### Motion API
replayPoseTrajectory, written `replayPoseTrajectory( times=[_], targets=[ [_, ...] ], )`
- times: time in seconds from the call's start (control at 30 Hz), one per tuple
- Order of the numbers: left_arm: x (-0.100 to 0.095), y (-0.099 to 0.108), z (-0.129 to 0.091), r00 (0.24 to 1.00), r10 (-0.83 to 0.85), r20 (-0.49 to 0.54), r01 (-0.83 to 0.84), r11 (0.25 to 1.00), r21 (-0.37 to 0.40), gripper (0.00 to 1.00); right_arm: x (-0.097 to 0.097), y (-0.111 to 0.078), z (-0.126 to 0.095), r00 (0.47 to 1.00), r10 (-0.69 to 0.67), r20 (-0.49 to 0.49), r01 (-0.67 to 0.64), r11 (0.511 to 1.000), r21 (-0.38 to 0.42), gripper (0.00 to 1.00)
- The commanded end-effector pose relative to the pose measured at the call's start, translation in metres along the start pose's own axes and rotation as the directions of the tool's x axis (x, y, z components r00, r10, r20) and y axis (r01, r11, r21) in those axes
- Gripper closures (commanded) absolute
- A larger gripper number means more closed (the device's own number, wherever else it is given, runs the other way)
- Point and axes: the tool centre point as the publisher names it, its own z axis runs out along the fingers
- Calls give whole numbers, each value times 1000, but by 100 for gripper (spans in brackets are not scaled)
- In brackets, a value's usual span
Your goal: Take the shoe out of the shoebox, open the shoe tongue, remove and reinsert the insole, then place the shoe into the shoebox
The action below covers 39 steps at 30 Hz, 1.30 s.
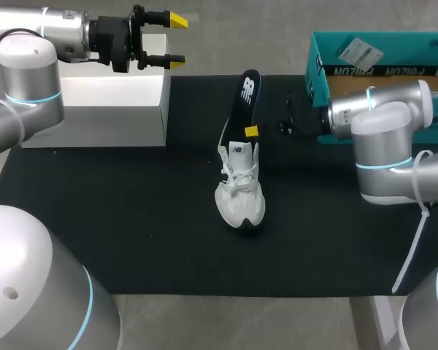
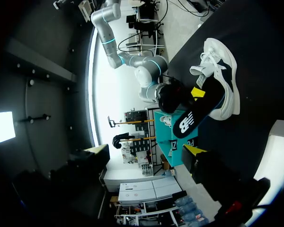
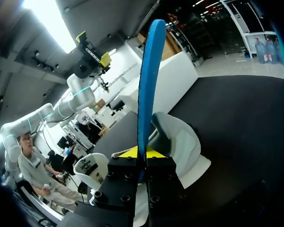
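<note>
right claw lifting an insole upright at the mouth of a white shoe, mid-table.

the right gripper (image 3: 142, 152) was closed on the insole (image 1: 249, 91), pinching it low down, so the thin, slightly curved foam strip stood on end with its lower end at the opening of the shoe (image 1: 241, 197). one face looked dark with a white mark, the other blue. the shoe, white with laces and a thick sole, sat unheld on the black mat (image 1: 131, 219), well apart from the teal card shoebox (image 1: 321, 73). the left gripper (image 1: 168, 41) hung open and empty above a white block (image 1: 109, 102). this looked like the insole step; the next move probably called for guiding the bendy strip along the shoe's length without dragging the light shoe.
</note>
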Motion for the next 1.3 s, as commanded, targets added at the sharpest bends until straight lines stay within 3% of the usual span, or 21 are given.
replayPoseTrajectory(
  times=[0.03, 0.27, 0.33, 0.43, 0.53, 0.8, 0.93, 1.3],
  targets=[
    [0, 0, 0, 1000, 2, -2, -2, 1000, 0, 0, 4, -6, 1, 1000, 11, 6, -11, 1000, 19, 100],
    [0, 0, 0, 1000, 2, -2, -2, 1000, 0, 0, 4, -7, -2, 1000, 29, 7, -30, 998, 50, 100],
    [0, 0, 0, 1000, 2, -2, -2, 1000, 0, 0, 4, 2, -5, 1000, 11, 10, -12, 999, 45, 66],
    [0, 0, 0, 1000, 2, -2, -2, 1000, 0, 0, 1, 16, -7, 1000, -16, 8, 16, 999, 44, 56],
    [0, 0, 0, 1000, 2, -2, -2, 1000, 0, 0, -1, 27, -7, 999, -33, 0, 33, 998, 49, 53],
    [0, 0, 0, 1000, 2, -2, -2, 1000, 0, 0, -6, 38, -4, 999, -48, -13, 49, 997, 63, 66],
    [0, 0, 0, 1000, 2, -2, -2, 1000, 0, 0, -6, 37, -3, 999, -45, -16, 46, 997, 63, 100],
    [0, 0, 0, 1000, 2, -2, -2, 1000, 0, 0, -7, 21, -5, 1000, -14, -11, 16, 990, 139, 100]
  ],
)
